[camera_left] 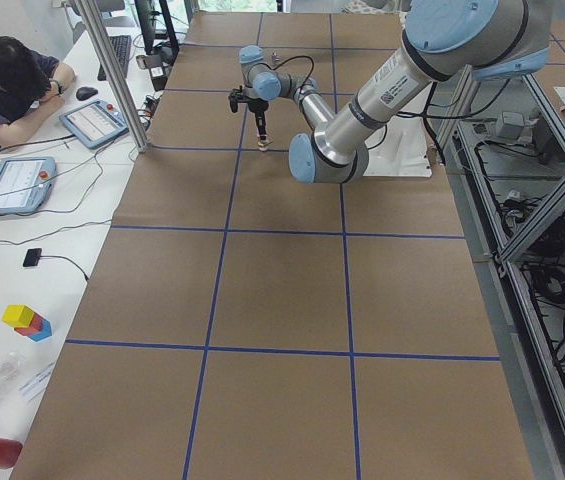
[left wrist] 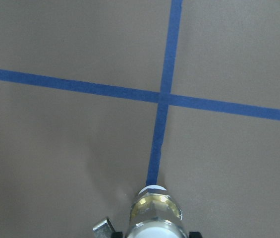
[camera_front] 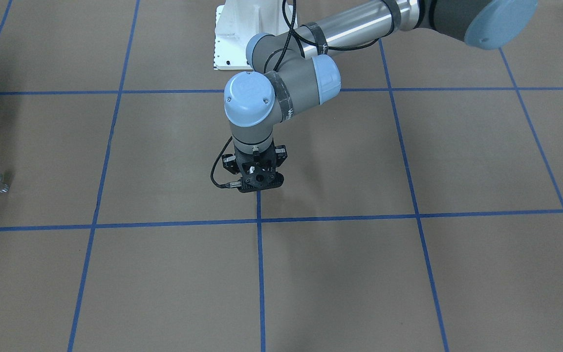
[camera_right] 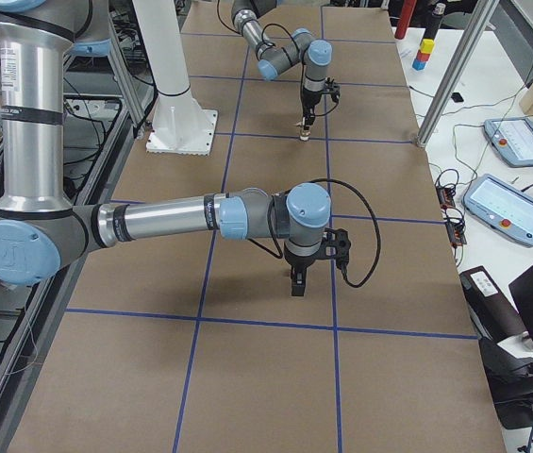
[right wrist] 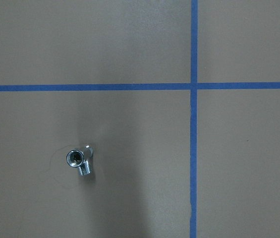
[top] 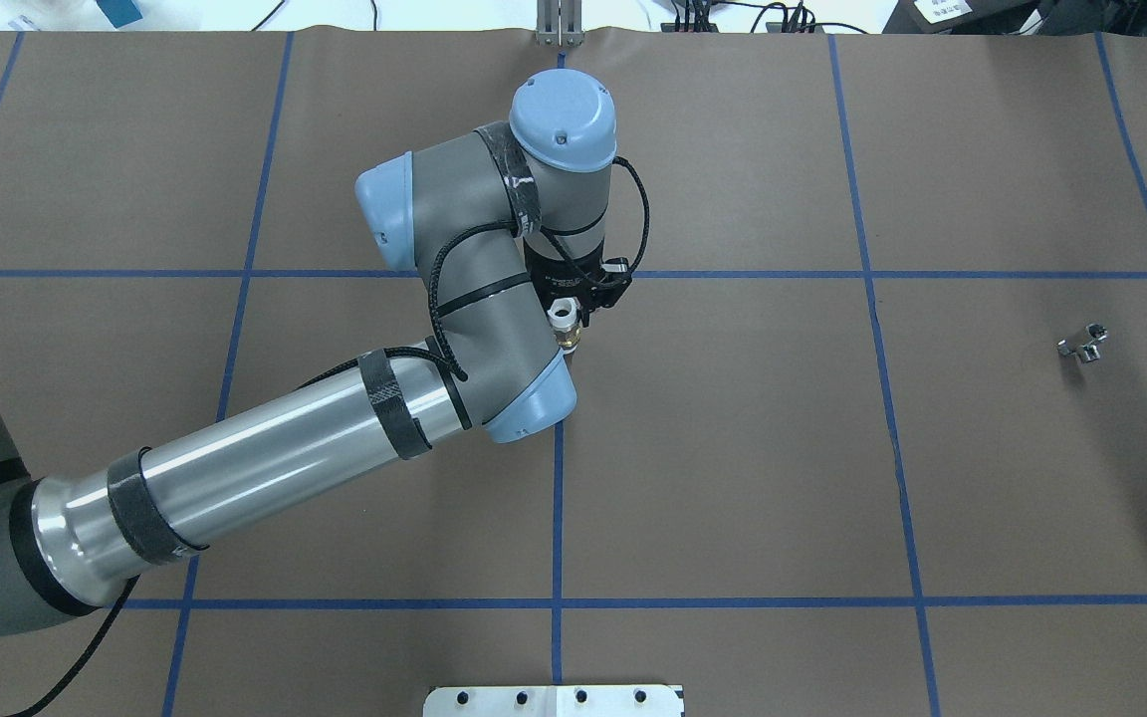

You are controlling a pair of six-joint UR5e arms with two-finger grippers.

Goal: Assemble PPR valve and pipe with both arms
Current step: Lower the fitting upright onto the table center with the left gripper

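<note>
The PPR valve (top: 562,319), white ends with a brass band, is held upright in my left gripper (camera_front: 258,183) over a blue tape crossing at mid-table. In the left wrist view the valve (left wrist: 155,214) fills the bottom edge, its silver lever (left wrist: 103,229) sticking out to the left. The pipe (top: 1082,344), a small chrome fitting, lies alone on the brown paper far to the robot's right. The right wrist view looks straight down on the pipe (right wrist: 80,161). My right gripper (camera_right: 297,283) hangs above the table in the exterior right view only; I cannot tell whether it is open or shut.
Brown paper with a blue tape grid (top: 556,448) covers the table. The white bolted base (camera_front: 247,34) stands at the robot's side. A person (camera_left: 7,85) sits at a side desk with tablets (camera_left: 92,122). Metal frame posts (camera_right: 455,71) rise along the table's edge.
</note>
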